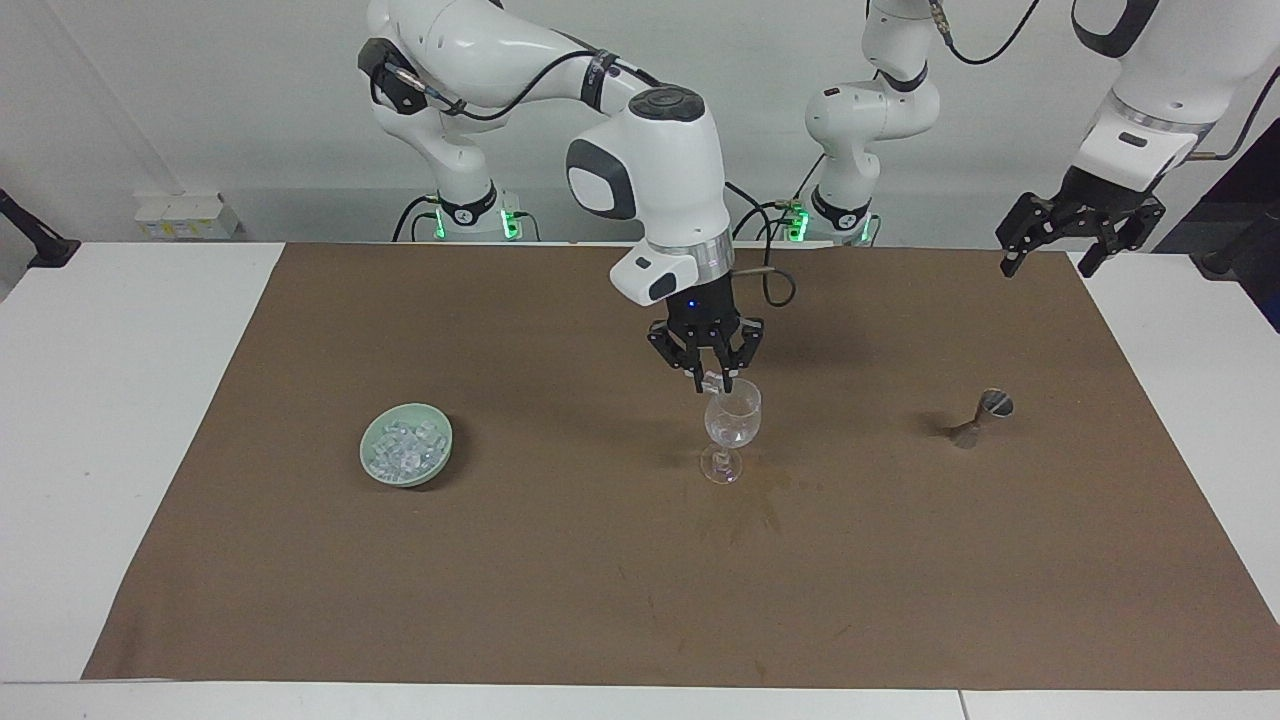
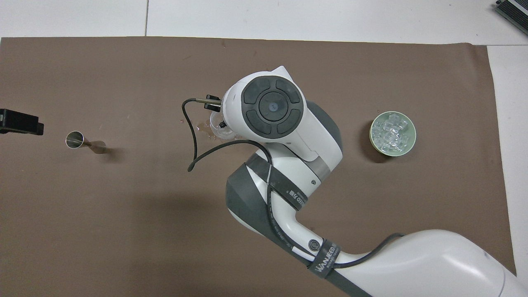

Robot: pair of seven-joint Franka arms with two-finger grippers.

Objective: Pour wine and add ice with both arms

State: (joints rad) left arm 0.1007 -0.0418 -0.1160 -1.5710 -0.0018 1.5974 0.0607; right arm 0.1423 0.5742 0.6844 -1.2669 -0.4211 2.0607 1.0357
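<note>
A: What is the work surface like?

B: A white table (image 1: 120,420) with a brown mat (image 1: 560,570) spread over most of it. The mat has damp stains and a few droplets beside the foot of a wine glass (image 1: 732,428), which stands near the middle. A plain pale wall (image 1: 200,100) rises at the robots' end.

A: And the ice?

B: Most of the ice (image 1: 405,447) sits piled in a green bowl (image 1: 372,466) toward the right arm's end of the table, well apart from the glass. One ice cube (image 1: 711,380) is pinched in the right gripper (image 1: 711,378), whose fingertips are closed on it just over the rim of the glass.

A: The other arm?

B: The left gripper (image 1: 1047,258) waits up in the air over the mat's corner at its own end, fingers spread wide and holding nothing. A small metal measuring cup (image 1: 982,417) stands on the mat nearby, toward that end.
</note>
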